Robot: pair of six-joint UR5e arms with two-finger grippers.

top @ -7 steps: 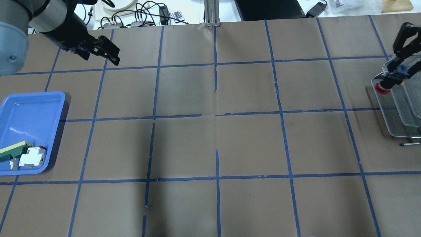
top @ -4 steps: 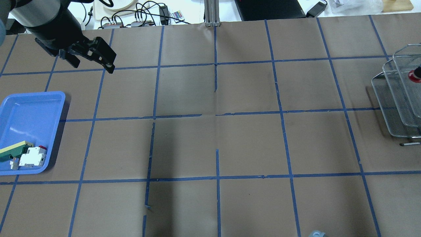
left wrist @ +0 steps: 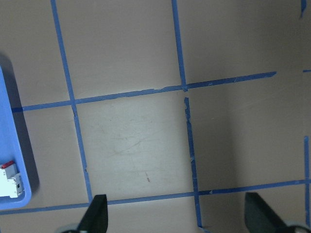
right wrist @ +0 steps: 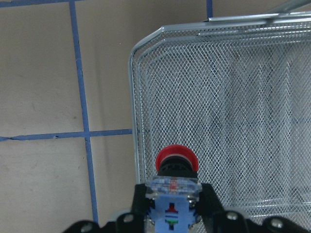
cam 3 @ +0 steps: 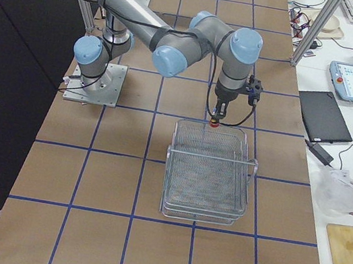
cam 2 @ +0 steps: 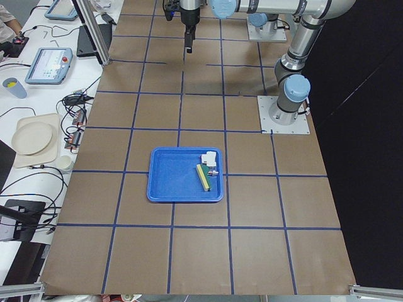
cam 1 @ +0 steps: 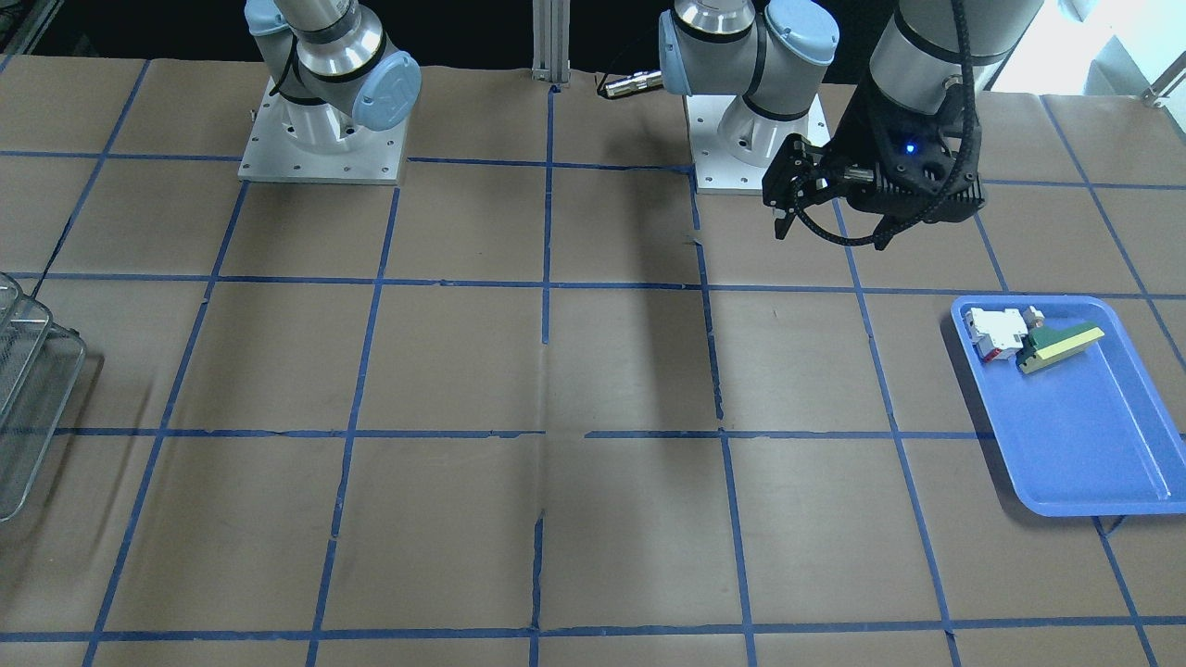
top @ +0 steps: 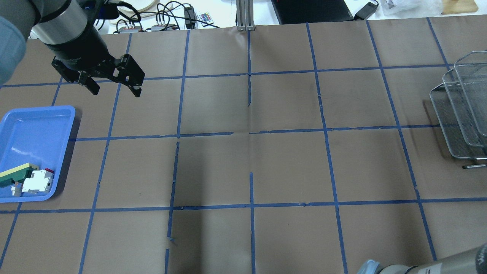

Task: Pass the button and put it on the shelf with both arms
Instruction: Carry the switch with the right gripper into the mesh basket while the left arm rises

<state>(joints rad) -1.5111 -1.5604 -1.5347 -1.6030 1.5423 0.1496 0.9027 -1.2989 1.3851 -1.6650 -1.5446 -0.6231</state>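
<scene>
Blue tray [top: 38, 118], at the left edge of the worktop [top: 247, 167]: a green-and-yellow wedge-shaped part [top: 15, 173] and a white-and-red block [top: 37, 181] lie touching each other at its robot-side end.

Left tool [top: 116, 91]: hangs above the worktop just beyond the tray's far right corner. Its jaws are spread wide and its fingers point down (the wrist camera shows only brown paper and blue tape between them).

Shelf [top: 456, 114], at the right edge: a wire-mesh rack with stepped tiers.

Right tool [right wrist: 173, 208]: clamped on the button [right wrist: 176, 159]. It grips the bluish-clear terminal block, and the red cap points down. The button hangs over the top tier, just inside the rim on the side facing the worktop's middle. The cap does not touch the mesh.
</scene>
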